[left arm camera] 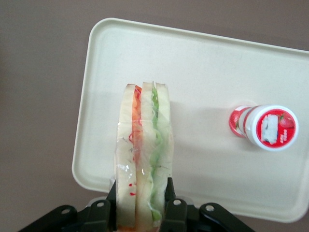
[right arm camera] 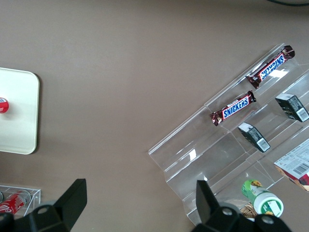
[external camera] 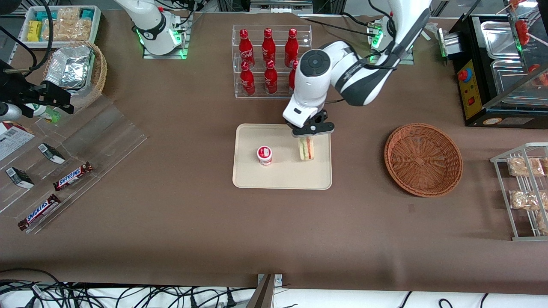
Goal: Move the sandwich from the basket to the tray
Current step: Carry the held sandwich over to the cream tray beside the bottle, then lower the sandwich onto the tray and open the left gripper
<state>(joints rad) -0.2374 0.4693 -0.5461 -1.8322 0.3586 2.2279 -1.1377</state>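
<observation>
We find the claw [external camera: 306, 136] clamped on the sandwich [external camera: 306, 149], which sticks out from between its fingers, long axis closer to level than vertical. It is still well above the tray [external camera: 282, 177]. The basket [external camera: 423, 159] holds nothing.

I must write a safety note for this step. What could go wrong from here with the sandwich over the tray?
1. The sandwich stands on its narrow edge in the end effector; on release it may tip over on the tray.
2. It sits close to the tray rim nearest the basket, so a fall that way could leave it on the rim.
3. The small red-lidded cup stands on the tray below; a sideways move while lowering could knock it.
</observation>
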